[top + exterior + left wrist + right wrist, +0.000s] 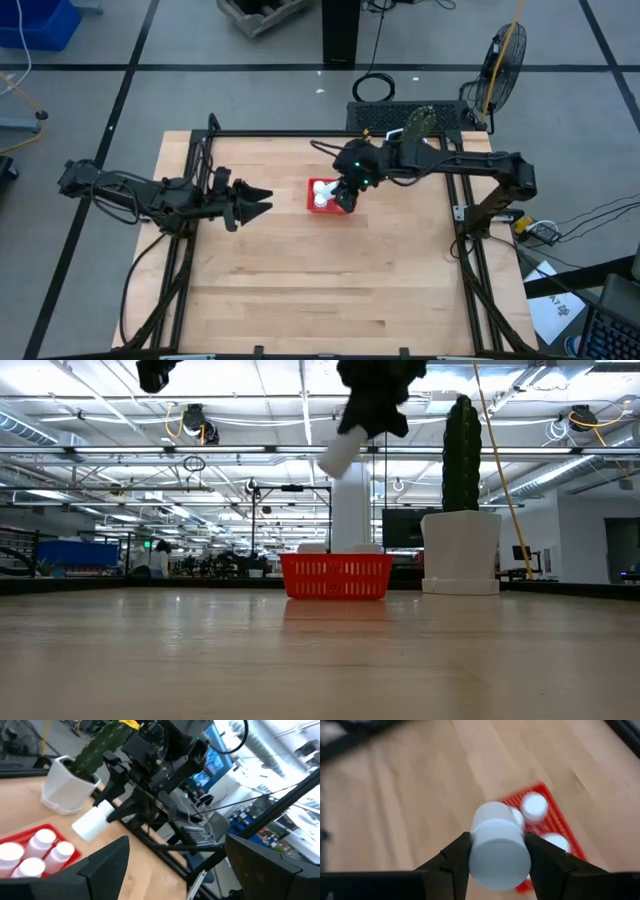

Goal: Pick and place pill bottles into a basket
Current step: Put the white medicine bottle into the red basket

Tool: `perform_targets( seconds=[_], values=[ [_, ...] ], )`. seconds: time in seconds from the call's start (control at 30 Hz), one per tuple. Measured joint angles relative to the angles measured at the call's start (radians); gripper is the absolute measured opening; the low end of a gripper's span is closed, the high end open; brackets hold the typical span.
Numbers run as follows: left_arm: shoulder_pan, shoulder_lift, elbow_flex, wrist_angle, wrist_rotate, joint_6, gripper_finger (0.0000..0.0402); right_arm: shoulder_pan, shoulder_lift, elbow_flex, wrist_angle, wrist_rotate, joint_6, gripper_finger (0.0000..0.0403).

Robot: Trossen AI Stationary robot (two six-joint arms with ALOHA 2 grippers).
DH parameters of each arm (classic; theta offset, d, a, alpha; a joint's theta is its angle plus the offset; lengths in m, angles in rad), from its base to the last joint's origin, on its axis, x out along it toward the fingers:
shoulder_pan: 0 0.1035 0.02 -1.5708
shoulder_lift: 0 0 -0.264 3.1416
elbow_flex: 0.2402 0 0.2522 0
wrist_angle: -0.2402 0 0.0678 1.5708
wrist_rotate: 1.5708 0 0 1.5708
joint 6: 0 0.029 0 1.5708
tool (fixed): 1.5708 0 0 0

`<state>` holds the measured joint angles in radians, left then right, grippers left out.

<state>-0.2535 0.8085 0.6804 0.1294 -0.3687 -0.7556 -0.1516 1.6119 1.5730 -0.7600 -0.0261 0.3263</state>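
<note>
My right gripper (346, 194) hangs high over the red basket (312, 203) and is shut on a white pill bottle (339, 455). The basket stands on the table in the low view (336, 576). It holds four white-capped bottles (31, 854), standing upright. My left gripper (262, 200) is open and empty, to the left of the basket and pointing toward it. Its dark fingers frame the bottom of the left wrist view (175, 865). My right gripper pinches the bottle's round side (477, 851) between its two fingers (456, 854), at the end nearer the wrist. The fingers come from above and slant down. The bottle is lifted clear, and its free end (82, 827) sticks out tilted below the fingertips, above the basket.
A white planter pot (460, 552) with a tall green cactus (461, 455) stands to the right of the basket in the low view, toward the table's far edge (420, 125). Bare wooden table (320, 280) lies in front of the basket.
</note>
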Motion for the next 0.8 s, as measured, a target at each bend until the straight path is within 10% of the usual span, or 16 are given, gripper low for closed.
perform_targets(
  seconds=[0.8],
  values=[
    [0.0,0.0,0.0,-0.218,-0.034,-0.16,0.0338,-0.003,0.222,0.0,-0.064,0.08,-0.366,0.0148]
  ],
)
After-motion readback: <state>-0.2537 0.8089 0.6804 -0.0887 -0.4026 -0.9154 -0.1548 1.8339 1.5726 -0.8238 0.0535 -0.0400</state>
